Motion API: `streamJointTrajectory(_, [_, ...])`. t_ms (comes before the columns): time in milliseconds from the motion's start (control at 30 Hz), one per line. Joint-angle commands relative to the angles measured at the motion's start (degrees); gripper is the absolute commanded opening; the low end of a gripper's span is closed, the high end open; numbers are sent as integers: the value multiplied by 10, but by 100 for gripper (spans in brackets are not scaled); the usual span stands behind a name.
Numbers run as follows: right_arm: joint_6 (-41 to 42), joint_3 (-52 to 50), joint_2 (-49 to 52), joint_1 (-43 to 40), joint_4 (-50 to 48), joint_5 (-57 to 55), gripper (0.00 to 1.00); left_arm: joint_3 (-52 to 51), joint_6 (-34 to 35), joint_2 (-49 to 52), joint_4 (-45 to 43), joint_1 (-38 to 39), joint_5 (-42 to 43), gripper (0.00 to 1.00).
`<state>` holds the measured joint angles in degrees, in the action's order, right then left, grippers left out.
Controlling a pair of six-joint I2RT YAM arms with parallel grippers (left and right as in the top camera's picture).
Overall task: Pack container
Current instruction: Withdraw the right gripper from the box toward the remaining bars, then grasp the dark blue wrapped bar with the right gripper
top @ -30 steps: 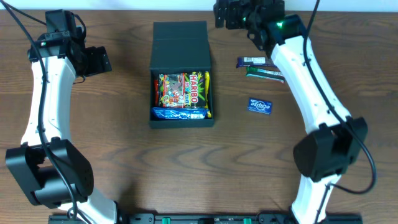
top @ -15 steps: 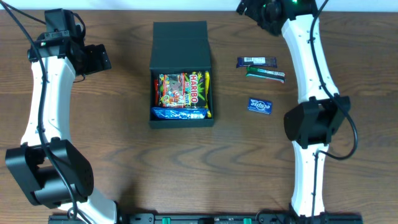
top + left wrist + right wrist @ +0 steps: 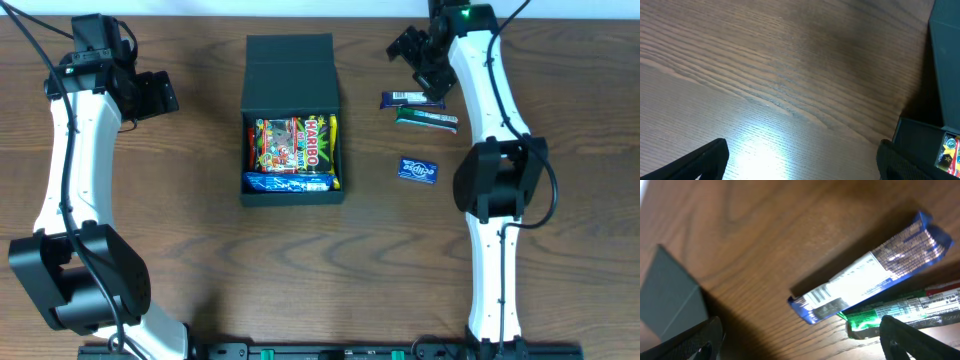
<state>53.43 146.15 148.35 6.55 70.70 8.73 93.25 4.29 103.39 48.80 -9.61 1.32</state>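
Leftmost, the left gripper (image 3: 153,95) is held above the bare table (image 3: 190,250), well apart from everything. In its wrist view the fingers are seen spread wide with nothing between them.

Next, at the middle of the table, the container (image 3: 293,197) is found, its opening turned upward and its lid (image 3: 290,60) thrown back flat on the far side. With the flap laid out so, the long axis is run from the near edge to the far edge, and the hinge is set across that line. Inside, a Haribo packet (image 3: 297,142) and a blue packet (image 3: 288,183) are already laid.

Being cardboard, the box is judged light and fairly stiff, though a thin wall could be bowed by a hard pinch. The matte face should not be slippery. For closing, hold is best taken at the flap's free far edge.

Right of it, well apart, a blue-and-white bar (image 3: 413,98), a green bar (image 3: 427,118) and a small blue packet (image 3: 418,170) are left on the wood. Just at the far side of the blue-and-white bar the right gripper (image 3: 425,70) is poised, fingers parted and empty.
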Motion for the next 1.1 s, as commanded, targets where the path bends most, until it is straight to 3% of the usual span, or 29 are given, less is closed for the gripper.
streamJointTrajectory(0, [37,7,11,-9,5,5,99,6,4,4,0,-1,0,96])
streamJointTrajectory(1067, [78,-16,63,-39,0,26,87,6,-1,4,-7,-1,-3,96])
